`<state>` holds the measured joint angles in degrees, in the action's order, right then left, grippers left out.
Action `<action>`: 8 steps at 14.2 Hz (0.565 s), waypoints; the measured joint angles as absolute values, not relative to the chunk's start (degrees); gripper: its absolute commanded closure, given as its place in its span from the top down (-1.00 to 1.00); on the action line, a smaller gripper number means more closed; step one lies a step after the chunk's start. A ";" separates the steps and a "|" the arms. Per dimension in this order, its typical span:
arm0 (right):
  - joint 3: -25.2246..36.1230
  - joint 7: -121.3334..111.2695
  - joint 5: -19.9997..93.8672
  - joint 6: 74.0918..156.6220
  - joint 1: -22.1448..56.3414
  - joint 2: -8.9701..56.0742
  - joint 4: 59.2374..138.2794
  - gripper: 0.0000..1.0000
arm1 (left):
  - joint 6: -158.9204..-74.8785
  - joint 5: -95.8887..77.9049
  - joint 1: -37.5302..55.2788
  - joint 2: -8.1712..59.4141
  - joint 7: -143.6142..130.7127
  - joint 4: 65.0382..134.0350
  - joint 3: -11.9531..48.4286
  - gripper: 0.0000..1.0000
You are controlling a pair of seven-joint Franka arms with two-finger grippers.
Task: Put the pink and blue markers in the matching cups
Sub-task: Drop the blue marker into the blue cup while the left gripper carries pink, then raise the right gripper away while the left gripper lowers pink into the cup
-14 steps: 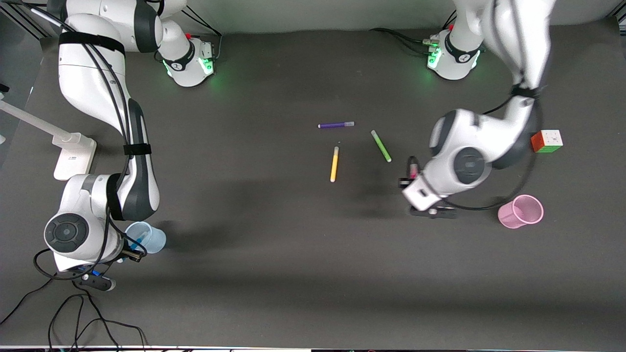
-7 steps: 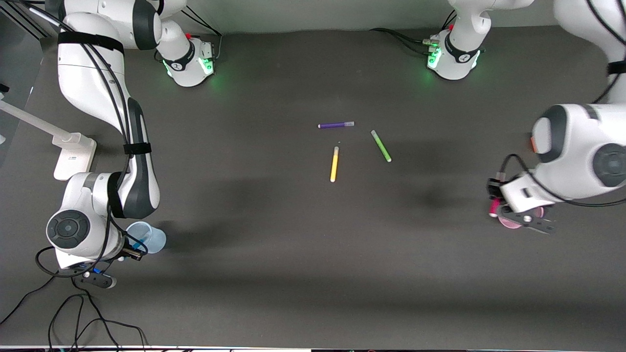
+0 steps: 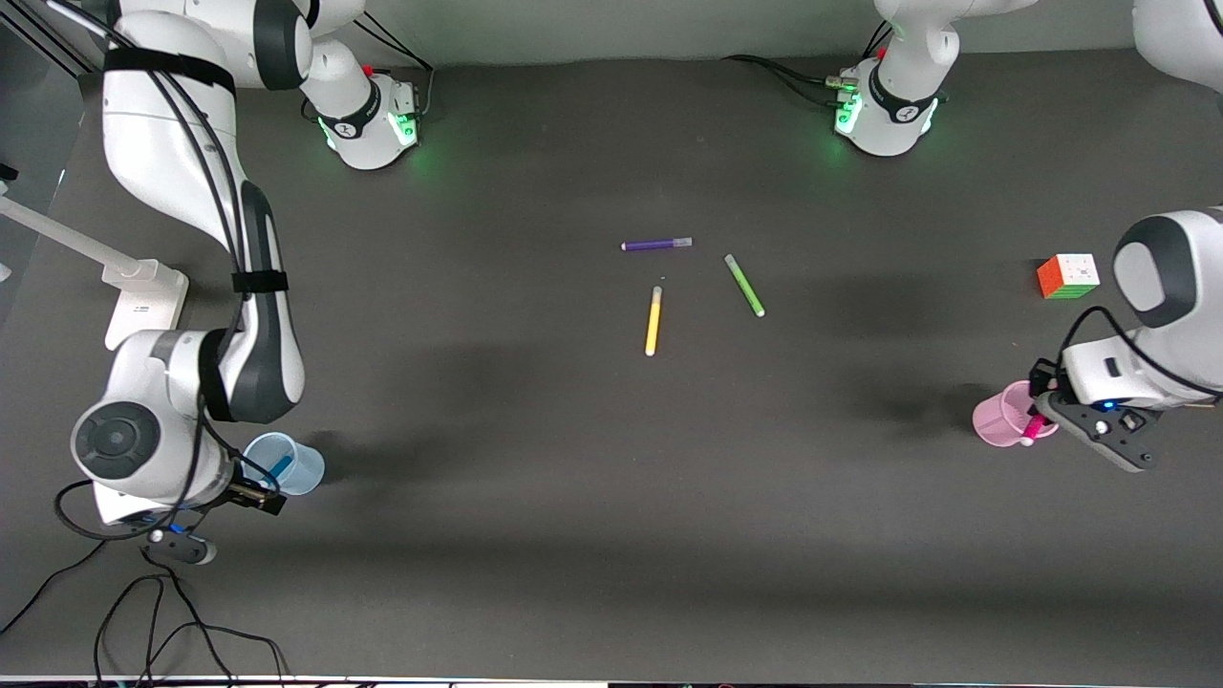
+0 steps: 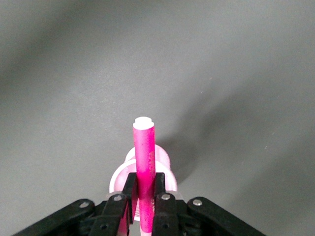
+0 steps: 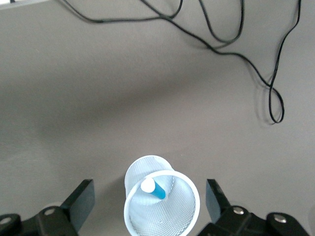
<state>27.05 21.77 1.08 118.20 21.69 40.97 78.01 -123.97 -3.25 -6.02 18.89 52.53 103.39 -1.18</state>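
Presently, items as they stand:

Left gripper: over the pink cup, at the left arm's end of the table. Fingers clamped on the pink marker, one on each flank of the barrel. The marker lies tilted between them, its white end clear of the fingers, its body directly above the cup's mouth. In the front view the marker shows at the cup's rim, on the side toward the gripper.

Right gripper: above the blue cup, at the right arm's end of the table. Fingers spread wide, one to either side of the cup, touching neither cup nor marker.

Blue marker: inside the blue cup, leaning against its wall, white end uppermost. Free of the gripper.

Blue cup, front view: upright on the table, just beside the right arm's wrist.

Other pens, mid-table, well apart from both cups: purple pen, yellow pen, green pen, all lying flat.

Colour cube: on the table, farther from the front camera than the pink cup.
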 measured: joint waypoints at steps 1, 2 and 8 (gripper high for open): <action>27.06 21.77 1.08 117.84 21.69 39.82 78.00 1.00 | -124.51 -5.16 -7.05 19.12 56.17 103.60 -1.17 -1.00; 27.07 21.77 1.08 116.75 21.69 38.52 77.98 1.00 | -124.62 -7.94 -8.08 19.57 59.87 103.77 -1.16 -1.00; 27.05 13.84 3.63 102.16 21.73 25.83 77.95 1.00 | -125.82 -21.01 -11.32 24.73 80.17 104.36 -1.10 -1.00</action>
